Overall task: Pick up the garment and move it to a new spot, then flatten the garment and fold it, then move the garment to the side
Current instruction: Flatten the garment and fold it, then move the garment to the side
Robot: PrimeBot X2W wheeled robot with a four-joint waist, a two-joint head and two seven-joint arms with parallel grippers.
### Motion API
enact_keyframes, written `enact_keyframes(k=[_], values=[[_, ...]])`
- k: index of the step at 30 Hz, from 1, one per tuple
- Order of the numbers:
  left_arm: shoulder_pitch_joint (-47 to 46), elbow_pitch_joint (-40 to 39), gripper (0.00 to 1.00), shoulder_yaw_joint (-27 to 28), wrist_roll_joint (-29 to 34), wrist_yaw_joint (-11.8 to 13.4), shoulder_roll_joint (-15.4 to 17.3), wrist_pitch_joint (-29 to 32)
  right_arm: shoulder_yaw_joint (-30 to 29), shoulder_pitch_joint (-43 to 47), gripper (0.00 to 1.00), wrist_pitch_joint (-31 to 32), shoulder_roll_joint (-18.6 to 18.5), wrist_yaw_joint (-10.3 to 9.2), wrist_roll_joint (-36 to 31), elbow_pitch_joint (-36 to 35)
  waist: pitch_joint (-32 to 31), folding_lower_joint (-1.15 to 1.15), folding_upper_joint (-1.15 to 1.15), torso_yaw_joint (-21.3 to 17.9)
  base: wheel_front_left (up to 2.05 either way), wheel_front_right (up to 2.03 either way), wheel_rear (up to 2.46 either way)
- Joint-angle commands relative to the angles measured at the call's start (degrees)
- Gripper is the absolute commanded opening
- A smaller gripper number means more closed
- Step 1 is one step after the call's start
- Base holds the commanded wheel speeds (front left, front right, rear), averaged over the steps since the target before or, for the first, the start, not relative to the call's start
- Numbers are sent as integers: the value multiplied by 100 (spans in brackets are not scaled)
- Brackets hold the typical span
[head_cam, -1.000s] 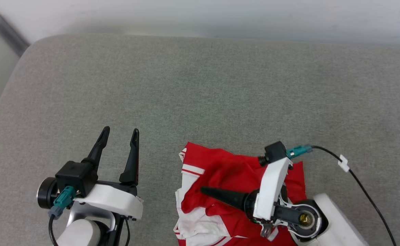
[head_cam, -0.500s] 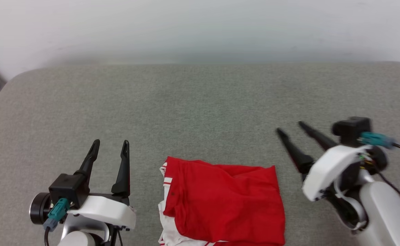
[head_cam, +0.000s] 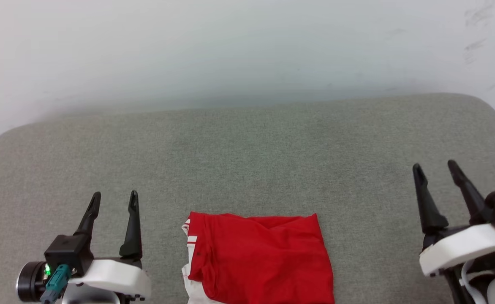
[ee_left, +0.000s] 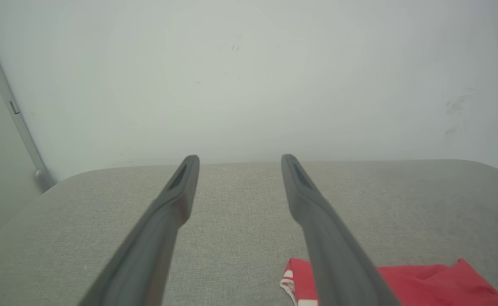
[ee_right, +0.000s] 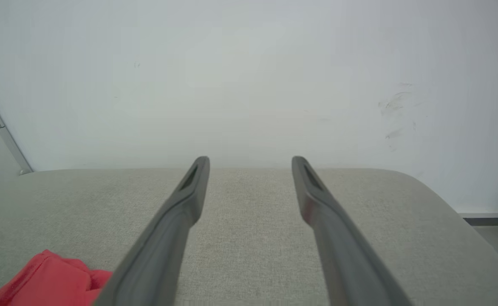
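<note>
The folded shirt [head_cam: 260, 257] is laid at the near edge of the cushion [head_cam: 247, 160], between the left gripper [head_cam: 115, 194] and right gripper [head_cam: 434, 164], both spread and empty. Were only the top layer pinched, the fold could be pulled open.

My red folded soft-cloth garment [head_cam: 264, 257] looks matt on the grey coarse-woven cushion [head_cam: 247, 160]; my long dark fingers [head_cam: 133, 228] look like smooth matt plastic.
</note>
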Motion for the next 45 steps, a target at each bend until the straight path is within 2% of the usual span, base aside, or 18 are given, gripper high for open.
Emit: enact_keyframes(k=[1, 9, 19, 25, 28, 32, 37, 41, 45], values=[[106, -18, 100, 43, 28, 44, 36, -16, 30, 137, 100, -6, 61, -2, -28, -82, -65, 0, 0, -65, 0, 0, 0], [439, -119, 100, 179, 45, 198, 158, -43, 180, 548, 100, 87, 296, -2, -78, -318, -73, 0, 0, -79, 0, 0, 0], [325, -72, 100, 180, 56, 137, 180, -57, 70, 551, 100, 191, 366, -2, -70, -397, -8, 0, 0, -29, 0, 0, 0], [172, -99, 100, 199, 106, 101, 152, -65, -247, 547, 100, 476, 279, -2, 428, -279, 148, 0, 0, 98, 0, 0, 0], [50, -152, 100, 208, 157, 70, 98, -73, -522, 532, 100, 965, 132, -1, 949, -80, 286, 0, 0, 234, 0, 0, 0], [-132, -238, 100, 215, 246, 21, -27, -86, -716, 503, 100, 1943, -154, -2, 1741, 255, 543, 0, 0, 468, 0, 0, 0], [-337, -291, 100, 265, 367, -79, -235, -98, -480, 452, 100, 3142, -427, -2, 2508, 565, 875, 0, 0, 761, 0, 0, 0], [-458, -266, 100, 352, 471, -226, -426, -100, -153, 305, 100, 3785, -278, -1, 3122, 737, 1153, 0, 0, 937, 0, 0, 0], [-588, -195, 100, 426, 592, -405, -600, -100, 196, 100, 100, 4030, -231, -2, 3525, 956, 1400, 0, 0, 1049, 0, 0, 0]])
